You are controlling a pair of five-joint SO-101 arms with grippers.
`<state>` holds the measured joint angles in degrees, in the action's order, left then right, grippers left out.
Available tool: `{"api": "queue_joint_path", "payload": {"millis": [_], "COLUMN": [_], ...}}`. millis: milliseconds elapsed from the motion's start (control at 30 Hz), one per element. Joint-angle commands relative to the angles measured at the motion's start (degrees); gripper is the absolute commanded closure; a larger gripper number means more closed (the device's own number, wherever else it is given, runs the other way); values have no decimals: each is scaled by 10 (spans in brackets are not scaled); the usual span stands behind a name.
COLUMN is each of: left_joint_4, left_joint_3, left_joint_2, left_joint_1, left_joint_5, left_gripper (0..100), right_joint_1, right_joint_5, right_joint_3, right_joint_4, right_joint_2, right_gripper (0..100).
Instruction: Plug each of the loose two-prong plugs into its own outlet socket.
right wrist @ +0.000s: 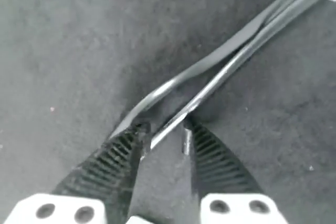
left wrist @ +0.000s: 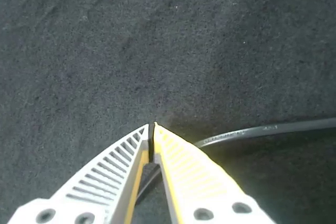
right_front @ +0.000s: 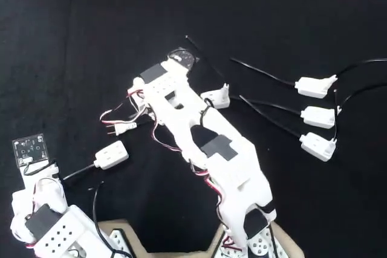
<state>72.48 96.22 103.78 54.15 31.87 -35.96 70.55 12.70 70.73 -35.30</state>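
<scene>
I am holding my right claw slightly spread, black ribbed fingers straddling a thin glossy cable on matte black cloth. My left claw is pressing its slatted wedge tips together. A white blocky plug is lying just beside my right arm.

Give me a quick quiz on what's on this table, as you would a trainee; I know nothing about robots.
1. True or false: the left gripper's fingertips are together.
2. How many white blocks with black cords lie grouped at the right side of the table in the high view? A two, B three, C five.
3. Fill in: running between the right gripper's parted fingers is one ____.

Key: 1 true; 2 B; 3 cable.
</scene>
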Motion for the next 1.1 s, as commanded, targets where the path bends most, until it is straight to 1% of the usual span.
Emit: {"api": "queue_joint_path", "payload": {"millis": [0, 133, 200, 267, 333, 433, 567, 733, 900, 1000, 1067], "left_joint_4": [2, 2, 2, 2, 2, 1, 1, 1, 1, 1, 1], "left_joint_3": [1, 1, 1, 1, 1, 1, 1, 1, 1, 1, 1], "left_joint_2": [5, 5, 5, 5, 5, 5, 6, 6, 6, 6, 6], "left_joint_1": [-1, -1, -1, -1, -1, -1, -2, -3, -3, -4, -4], "left_joint_5": [-1, -1, -1, -1, -1, -1, 0, 0, 0, 0, 0], "left_gripper": [960, 960, 960, 960, 960, 960, 960, 960, 960, 960, 960], "right_joint_1": [-2, -3, -9, -13, -17, -15, -14, -1, 31, 47, 55], "right_joint_5": [-2, -22, -24, -27, -55, -69, -76, -129, -196, -249, -305], "right_joint_3": [-11, -3, 4, 12, 21, 19, 26, 44, 51, 50, 51], "right_joint_4": [-33, -18, 5, 30, 44, 51, 102, 134, 146, 160, 163], "right_joint_2": [3, -15, -17, -17, -18, -19, -15, 17, 101, 155, 186], "right_gripper": [892, 892, 897, 946, 989, 988, 987, 987, 987, 987, 987]}}
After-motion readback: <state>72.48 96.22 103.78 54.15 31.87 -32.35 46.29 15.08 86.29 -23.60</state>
